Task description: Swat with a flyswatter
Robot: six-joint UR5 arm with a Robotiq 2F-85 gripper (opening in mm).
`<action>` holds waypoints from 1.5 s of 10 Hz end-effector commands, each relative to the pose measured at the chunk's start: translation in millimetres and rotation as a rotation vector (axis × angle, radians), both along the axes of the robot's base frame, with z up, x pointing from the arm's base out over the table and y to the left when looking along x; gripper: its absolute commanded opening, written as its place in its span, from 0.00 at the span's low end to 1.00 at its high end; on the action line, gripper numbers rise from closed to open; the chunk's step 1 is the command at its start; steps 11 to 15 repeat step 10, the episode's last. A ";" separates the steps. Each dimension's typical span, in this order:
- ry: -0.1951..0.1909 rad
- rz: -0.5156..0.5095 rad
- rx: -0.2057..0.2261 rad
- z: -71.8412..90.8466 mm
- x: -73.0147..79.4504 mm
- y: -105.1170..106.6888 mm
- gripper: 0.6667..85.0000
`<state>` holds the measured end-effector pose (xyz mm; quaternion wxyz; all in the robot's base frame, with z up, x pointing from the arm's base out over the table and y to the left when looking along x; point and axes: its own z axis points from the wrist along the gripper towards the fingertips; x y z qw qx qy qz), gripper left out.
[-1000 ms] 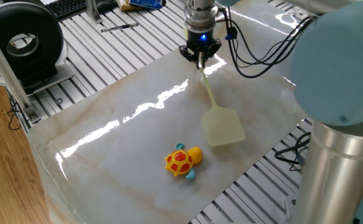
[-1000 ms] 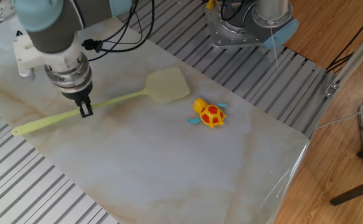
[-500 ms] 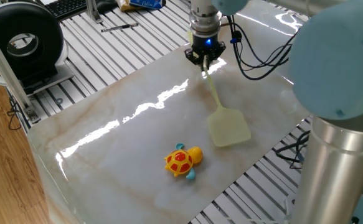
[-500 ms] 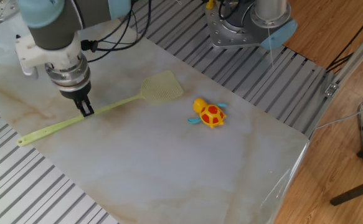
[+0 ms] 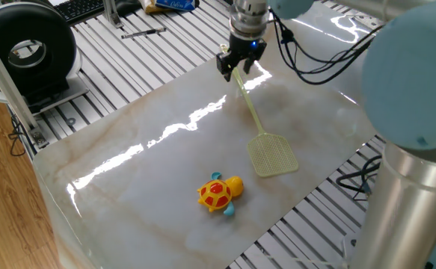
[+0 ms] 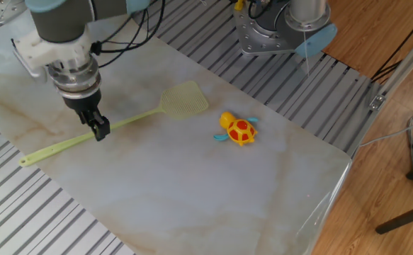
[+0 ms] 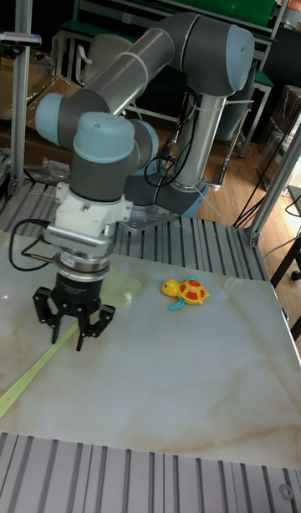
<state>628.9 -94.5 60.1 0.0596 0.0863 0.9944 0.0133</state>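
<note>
- End effector (image 6: 98, 130) is partly open above the pale yellow-green plastic flyswatter (image 6: 121, 125), not gripping the handle.
- Its mesh head sits on the marble table (image 6: 192, 191), beside the orange toy turtle (image 6: 237, 129).

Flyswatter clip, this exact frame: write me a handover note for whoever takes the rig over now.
Gripper: partly open above the flyswatter, over the thin handle partway along, with the handle end sticking out behind.
Flyswatter: the mesh head is down on the marble tabletop.
Toy turtle: upright on the tabletop, just beyond the head, apart from it.
Done: flyswatter on the tabletop, not held.
Left: moving the gripper clear of the released flyswatter.
</note>
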 end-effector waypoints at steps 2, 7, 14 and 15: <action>0.039 -0.013 -0.026 30.6 4.1 55.4 0.01; 0.106 0.112 -0.003 31.4 -20.6 57.9 0.01; 0.153 0.065 -0.006 53.7 -12.2 103.1 0.01; 0.153 0.065 -0.006 53.7 -12.2 103.1 0.01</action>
